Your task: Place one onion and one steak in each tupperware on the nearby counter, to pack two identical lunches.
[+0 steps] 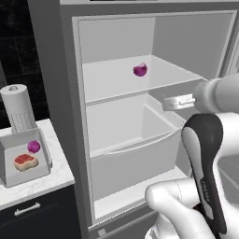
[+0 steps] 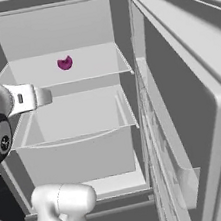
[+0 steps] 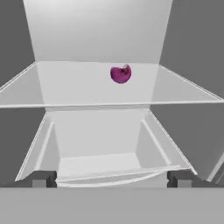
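A white robot arm reaches toward an open fridge point(image 1: 70, 116) in a rendered kitchen, its hand point(image 3: 113, 178) released, the two dark fingertips point(image 3: 43, 178) spread wide apart with nothing between them. In the hand view the fingertips rise just in front of a clear drawer point(image 3: 105, 148), well short of the shelf above it.

A purple onion point(image 1: 140, 70) sits alone on the upper fridge shelf point(image 1: 107, 81), near the middle of that shelf as seen from the left base camera; from the right base camera the same onion point(image 2: 65, 63) lies near the shelf's middle, and the hand camera shows it point(image 3: 120, 74) above and beyond the drawer.

To the left of the fridge, on the white marble-look surface point(image 1: 56, 175), a grey tupperware point(image 1: 23, 161) holds a second onion point(image 1: 33, 146) and a red steak point(image 1: 25, 161); the onion lies at the far right of the container, the steak just nearer and to its left. A roll of paper towels point(image 1: 17, 108) stands upright just behind the tupperware. Below the surface runs a dark cabinet front with a silver handle point(image 1: 27, 209).

The fridge door point(image 2: 192, 99) stands swung open at the right of the right base view.
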Available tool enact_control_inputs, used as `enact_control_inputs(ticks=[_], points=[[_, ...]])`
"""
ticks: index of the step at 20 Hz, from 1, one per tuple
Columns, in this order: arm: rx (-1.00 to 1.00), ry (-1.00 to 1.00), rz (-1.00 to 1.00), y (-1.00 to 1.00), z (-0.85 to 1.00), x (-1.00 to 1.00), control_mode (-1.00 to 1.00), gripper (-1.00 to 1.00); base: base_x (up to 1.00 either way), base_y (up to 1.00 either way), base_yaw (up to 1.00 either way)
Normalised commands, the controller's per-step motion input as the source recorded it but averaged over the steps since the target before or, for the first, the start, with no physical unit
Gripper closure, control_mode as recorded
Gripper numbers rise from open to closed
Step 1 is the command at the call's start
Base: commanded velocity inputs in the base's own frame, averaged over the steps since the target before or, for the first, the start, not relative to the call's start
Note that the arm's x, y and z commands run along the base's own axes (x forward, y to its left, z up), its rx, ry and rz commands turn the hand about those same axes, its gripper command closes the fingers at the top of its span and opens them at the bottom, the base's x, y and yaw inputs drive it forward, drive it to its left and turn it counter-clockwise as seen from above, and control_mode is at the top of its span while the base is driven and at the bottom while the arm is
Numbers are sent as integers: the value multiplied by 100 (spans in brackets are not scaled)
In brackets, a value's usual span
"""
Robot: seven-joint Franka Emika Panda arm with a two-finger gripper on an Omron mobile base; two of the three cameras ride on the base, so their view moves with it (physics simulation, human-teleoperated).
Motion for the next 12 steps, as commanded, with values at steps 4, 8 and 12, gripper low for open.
enact_control_inputs(ticks=[4,8,12], points=[[-3,0,0,0,56,80,-100,-100,0,0,0],[0,0,0,0,17,87,-100,-100,0,0,0],[0,0,0,0,-9,100,-100,-100,0,0,0]])
